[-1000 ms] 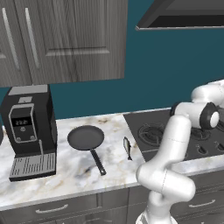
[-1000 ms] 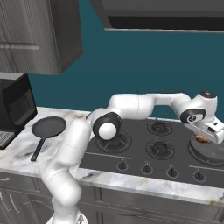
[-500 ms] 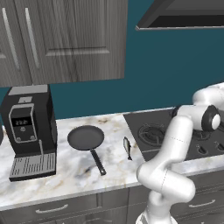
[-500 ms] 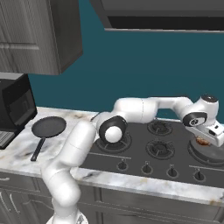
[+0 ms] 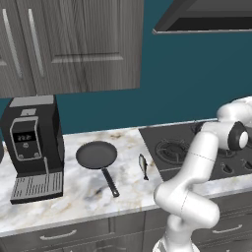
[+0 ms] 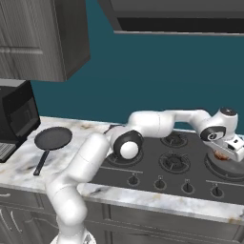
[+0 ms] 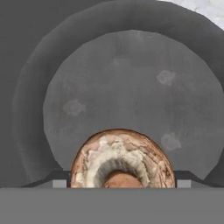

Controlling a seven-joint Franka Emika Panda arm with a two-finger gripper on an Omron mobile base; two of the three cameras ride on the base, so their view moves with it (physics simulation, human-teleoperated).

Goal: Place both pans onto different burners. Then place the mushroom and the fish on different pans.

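One dark pan (image 7: 131,83) sits on the right-hand burner (image 6: 228,167) of the cooktop. My gripper (image 6: 232,148) hovers just above it, shut on the brown mushroom (image 7: 122,162), whose sides meet both fingertips. The mushroom hangs over the pan's far left part, and I cannot tell whether it touches the pan's floor. The other pan (image 5: 96,155) lies on the marble counter left of the stove, handle toward the front edge. The slim fish (image 5: 143,166) lies on the counter between that pan and the cooktop. My gripper (image 7: 121,183) looks straight down into the pan.
A black coffee machine (image 5: 32,142) stands at the counter's left end. Free burners (image 6: 174,162) lie in the middle of the cooktop, with a row of knobs (image 6: 159,186) along its front. My arm stretches across the stove's back. A hood (image 6: 176,16) hangs overhead.
The hand has drifted slightly right and down toward the pan on the right burner, mushroom still between the fingers. Pan and fish on the counter have not moved.
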